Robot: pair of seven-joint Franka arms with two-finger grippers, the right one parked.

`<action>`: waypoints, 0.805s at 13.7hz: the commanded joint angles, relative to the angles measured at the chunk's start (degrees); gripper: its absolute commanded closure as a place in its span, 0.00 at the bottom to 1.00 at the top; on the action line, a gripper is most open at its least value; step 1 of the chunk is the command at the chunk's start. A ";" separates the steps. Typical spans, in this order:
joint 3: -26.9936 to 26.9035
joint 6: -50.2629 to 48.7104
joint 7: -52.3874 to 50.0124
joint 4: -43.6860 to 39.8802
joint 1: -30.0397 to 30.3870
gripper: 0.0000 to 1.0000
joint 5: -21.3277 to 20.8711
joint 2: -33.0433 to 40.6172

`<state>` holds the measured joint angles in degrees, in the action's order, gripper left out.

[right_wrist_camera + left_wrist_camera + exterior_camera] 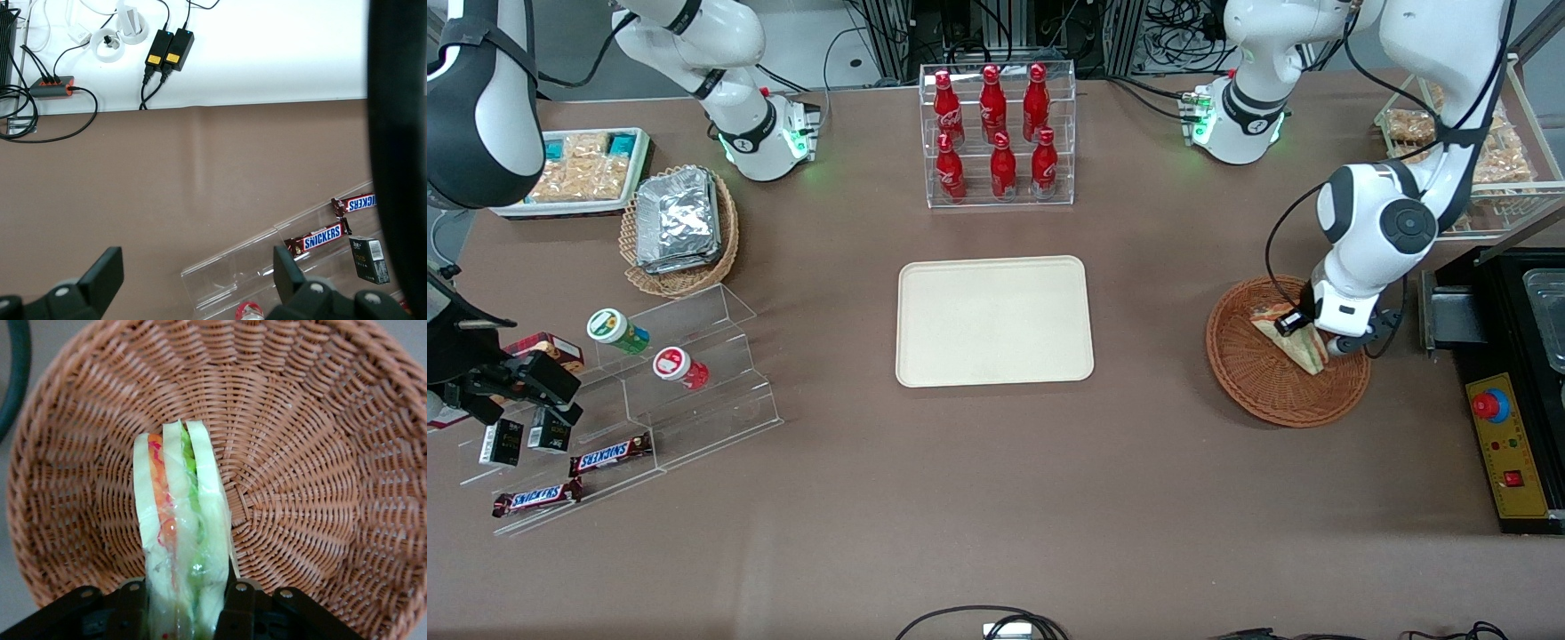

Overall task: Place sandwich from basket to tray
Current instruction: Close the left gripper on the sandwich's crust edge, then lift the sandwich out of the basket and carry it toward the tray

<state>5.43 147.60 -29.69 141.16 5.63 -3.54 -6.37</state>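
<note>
The sandwich (179,520), a clear-wrapped wedge of white bread with green and orange filling, stands on edge in the reddish-brown wicker basket (313,473). My gripper (184,603) is shut on the sandwich, one black finger pressing each bread face. In the front view the gripper (1320,342) sits low inside the basket (1254,378) at the working arm's end of the table, holding the sandwich (1294,340). The cream-beige tray (994,320) lies flat at the table's middle with nothing on it.
A clear rack of red bottles (998,133) stands farther from the front camera than the tray. A tan basket of foil packets (680,227) and clear snack steps (685,373) lie toward the parked arm's end. A black control box (1507,444) sits beside the reddish-brown basket.
</note>
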 commanded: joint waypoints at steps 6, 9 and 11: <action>5.01 -25.65 6.82 -16.76 -1.32 1.00 -1.55 6.11; 10.46 -33.32 10.69 -25.57 -1.41 1.00 -1.47 4.96; 13.98 -33.34 10.70 -27.16 -1.41 1.00 -1.47 4.87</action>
<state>16.59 115.83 -20.21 116.93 4.03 -4.34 -0.16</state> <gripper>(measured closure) 0.802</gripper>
